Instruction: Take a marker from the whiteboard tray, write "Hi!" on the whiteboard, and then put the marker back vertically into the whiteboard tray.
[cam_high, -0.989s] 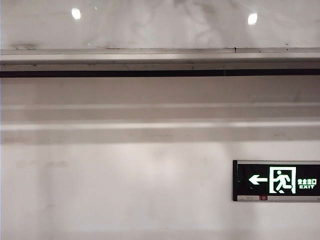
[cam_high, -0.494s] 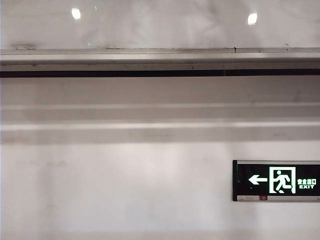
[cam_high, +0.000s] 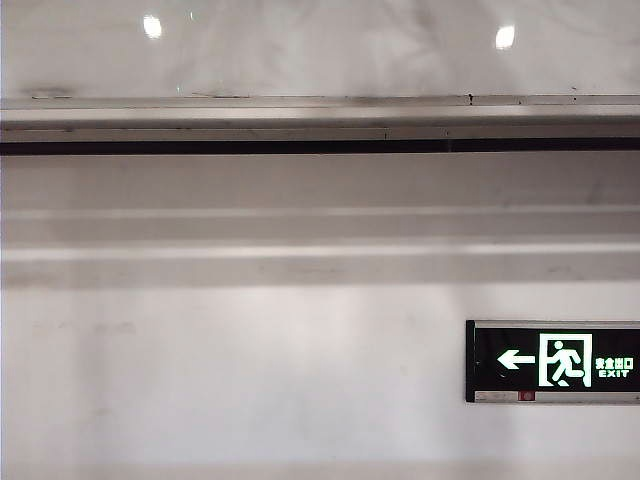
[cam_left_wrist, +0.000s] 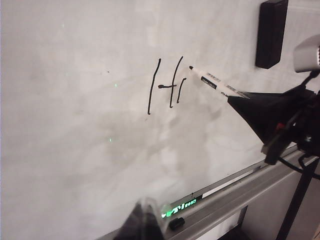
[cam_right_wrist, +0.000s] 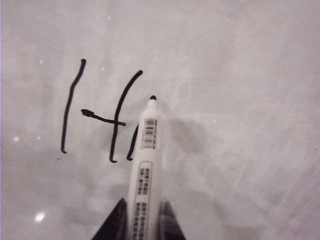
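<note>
Right gripper pinches your slim white barcode-labelled marker, tip just beside the black "i" stem on the glossy whiteboard; pressing unevenly could smear the dot. Left gripper: cannot tell.

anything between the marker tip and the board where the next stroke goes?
Nothing visible. The right gripper holds the slim white marker, its black tip beside the short stroke after the written "H" on the glossy white whiteboard; the surface there is bare.

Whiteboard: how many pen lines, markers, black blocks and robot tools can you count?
Pen lines: 4
Marker: 1, in the right tool at the whiteboard
Black block: 1
Tools: 2, left tool low by the tray
Total: 8
</note>
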